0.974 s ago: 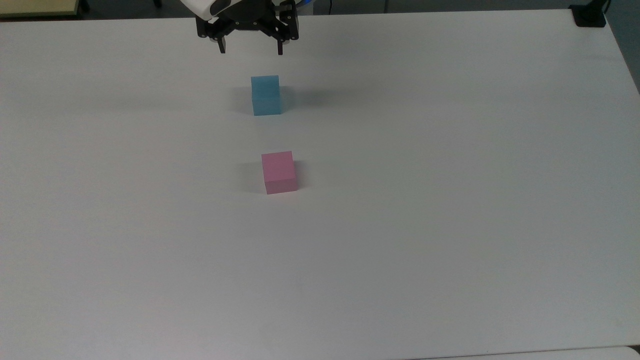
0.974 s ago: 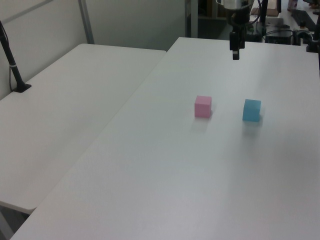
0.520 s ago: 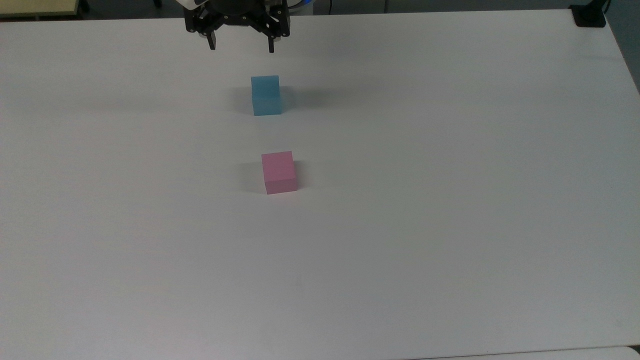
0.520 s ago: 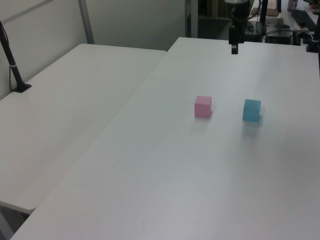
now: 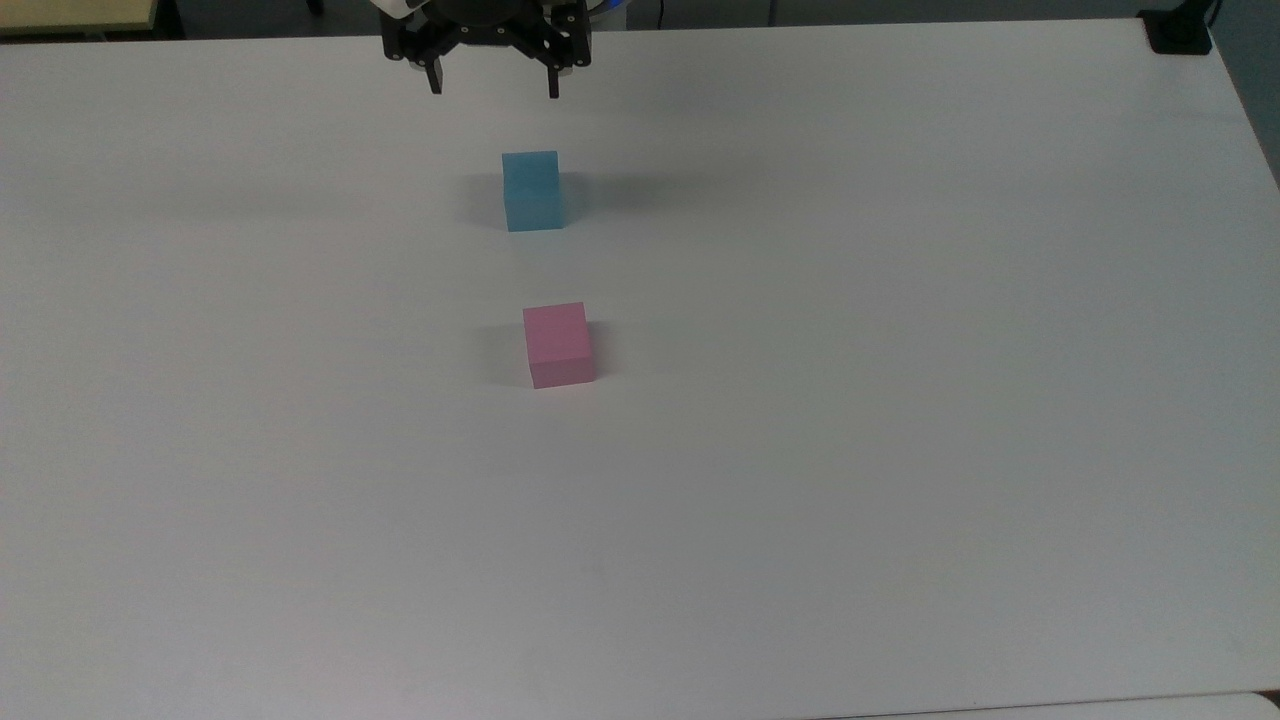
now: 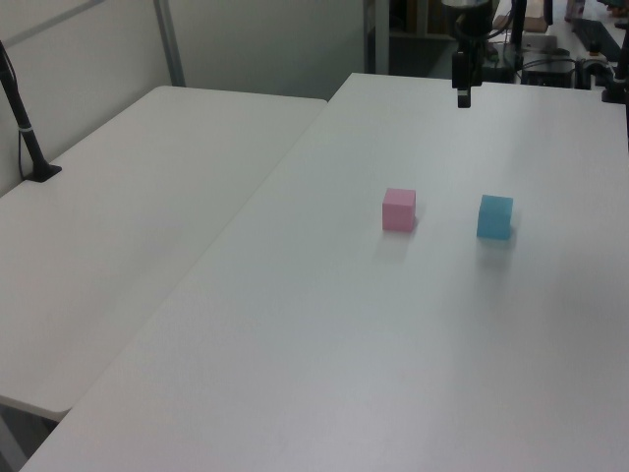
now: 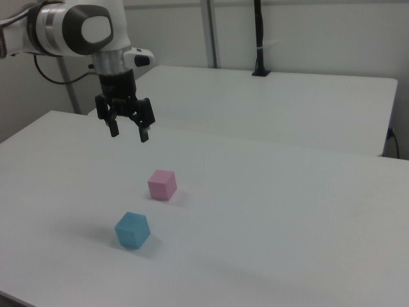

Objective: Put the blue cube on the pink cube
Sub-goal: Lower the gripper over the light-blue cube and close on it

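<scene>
The blue cube [image 5: 531, 190] sat flat on the desk [image 5: 900, 400], no long axis, apart from the pink cube [image 5: 558, 345]. The tool [image 5: 494, 88] hung above, pointing down, fingers spread wide, empty.

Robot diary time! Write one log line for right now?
gripper: open, empty, in the air | blue cube: on table, untouched | pink cube: on table, apart from blue | stacking: not started

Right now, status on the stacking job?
Gripper open, empty, above table. Small sky-blue matte cube untouched, apart from pastel pink matte cube. Nothing between.
</scene>
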Robot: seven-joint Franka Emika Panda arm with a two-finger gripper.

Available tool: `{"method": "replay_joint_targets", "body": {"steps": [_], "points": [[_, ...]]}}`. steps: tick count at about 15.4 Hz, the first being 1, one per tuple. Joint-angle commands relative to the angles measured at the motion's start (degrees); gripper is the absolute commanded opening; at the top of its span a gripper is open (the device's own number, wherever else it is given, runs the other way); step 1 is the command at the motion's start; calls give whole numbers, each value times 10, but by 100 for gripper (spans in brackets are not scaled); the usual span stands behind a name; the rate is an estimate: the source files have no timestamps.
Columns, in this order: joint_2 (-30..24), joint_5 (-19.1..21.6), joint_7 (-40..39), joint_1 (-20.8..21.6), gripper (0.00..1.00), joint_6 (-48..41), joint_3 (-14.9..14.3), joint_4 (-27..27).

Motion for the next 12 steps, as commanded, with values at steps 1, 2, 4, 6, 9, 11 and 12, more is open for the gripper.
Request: {"method": "replay_joint_targets", "body": {"steps": [1,2,4,6,9,11,12], "points": [[-3,-9,-17,1,100,-6,1,-26],[-3,-9,-27,0,100,-3,1,-27],[-3,-10,-31,3,100,5,1,-49],[-6,-15,-31,8,100,65,1,-98],[-6,-50,-30,29,100,124,1,-170],[-10,-54,-30,24,100,159,1,-210],[-10,-56,-30,24,100,169,1,-222]]}}
